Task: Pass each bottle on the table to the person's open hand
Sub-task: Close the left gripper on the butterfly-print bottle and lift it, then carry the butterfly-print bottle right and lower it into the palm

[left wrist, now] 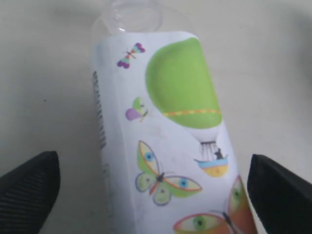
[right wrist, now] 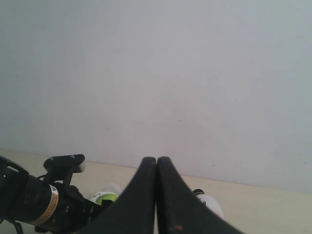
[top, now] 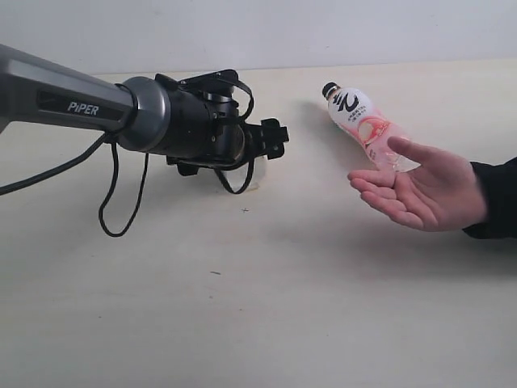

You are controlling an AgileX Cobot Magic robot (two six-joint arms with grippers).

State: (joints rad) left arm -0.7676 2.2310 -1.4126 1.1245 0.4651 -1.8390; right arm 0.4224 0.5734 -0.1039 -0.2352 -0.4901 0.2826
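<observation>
Left claw (left wrist: 153, 187) is spread, straddling the green-labelled bottle (left wrist: 165, 122) on the bench (left wrist: 48, 73), clear of both sides. Right claw (right wrist: 157, 195) is pressed together.

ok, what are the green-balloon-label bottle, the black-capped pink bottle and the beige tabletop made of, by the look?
Green-balloon-label bottle: likely clear plastic, see-through glossy end; smooth printed white wrap, probably film.
Black-capped pink bottle: apparently clear plastic too, translucent body, glossy label.
Beige tabletop: matte, barely any glare; wood or laminate, cannot tell.
</observation>
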